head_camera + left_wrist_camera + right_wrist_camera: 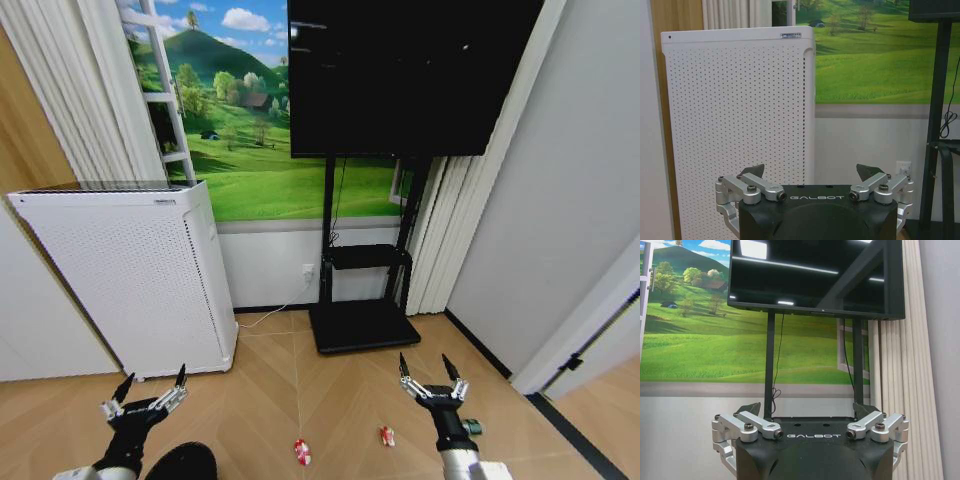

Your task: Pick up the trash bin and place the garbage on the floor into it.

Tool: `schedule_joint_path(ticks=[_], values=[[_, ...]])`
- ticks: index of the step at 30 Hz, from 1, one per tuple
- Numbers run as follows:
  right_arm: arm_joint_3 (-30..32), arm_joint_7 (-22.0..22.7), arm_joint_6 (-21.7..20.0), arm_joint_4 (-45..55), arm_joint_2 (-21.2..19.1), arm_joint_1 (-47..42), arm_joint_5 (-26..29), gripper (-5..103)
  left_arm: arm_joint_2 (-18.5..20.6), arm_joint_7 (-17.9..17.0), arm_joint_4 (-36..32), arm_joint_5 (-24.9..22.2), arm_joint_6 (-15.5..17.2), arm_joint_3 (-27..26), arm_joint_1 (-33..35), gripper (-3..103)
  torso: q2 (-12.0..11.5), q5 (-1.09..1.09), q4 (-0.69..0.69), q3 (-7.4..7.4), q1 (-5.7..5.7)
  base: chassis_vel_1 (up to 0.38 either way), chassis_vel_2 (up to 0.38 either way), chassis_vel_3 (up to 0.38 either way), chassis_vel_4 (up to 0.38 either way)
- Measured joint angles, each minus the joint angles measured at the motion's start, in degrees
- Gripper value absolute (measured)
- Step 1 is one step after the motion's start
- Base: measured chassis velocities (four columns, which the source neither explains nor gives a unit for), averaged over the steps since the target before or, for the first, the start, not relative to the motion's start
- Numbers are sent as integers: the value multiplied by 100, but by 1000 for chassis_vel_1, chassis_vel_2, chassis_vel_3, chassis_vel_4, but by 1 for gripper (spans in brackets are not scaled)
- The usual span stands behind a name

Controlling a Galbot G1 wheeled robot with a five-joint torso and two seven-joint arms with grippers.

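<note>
Both arms hanging low, nothing grabbed so far.

The left gripper [152, 385] and right gripper [431, 371] are both sitting spread wide and empty. The trash bin [182, 462] is peeking in just beside the left arm, while two red-and-white garbage pieces [302, 452] [386, 436] are lying on the floor [300, 390] between the arms, with the small bottle [472, 427] beside the right wrist.

Air purifier [140, 280] stands left on the floor [290, 380], against the wall — TV on its stand [365, 300] sits right of it, mural [250, 130] behind both. Two garbage pieces [302, 452] [386, 436] lie side by side on the floor between the grippers; trash bin [180, 462] at near left, just beside the left gripper [150, 390].
</note>
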Motion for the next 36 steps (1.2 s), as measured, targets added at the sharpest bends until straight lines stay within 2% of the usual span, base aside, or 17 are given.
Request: schedule_joint_path(ticks=[13,36], values=[[-20,138,94,-31,0,20,56,100,8,24,23,38,-9,-1,-6,100,-341,0,0,-201,-139,0,0,0,0],[-20,137,102,-68,14,15,-36,100,5,89,47,120,-33,5,-14,100,-802,0,0,-479,-323,0,0,0,0]])
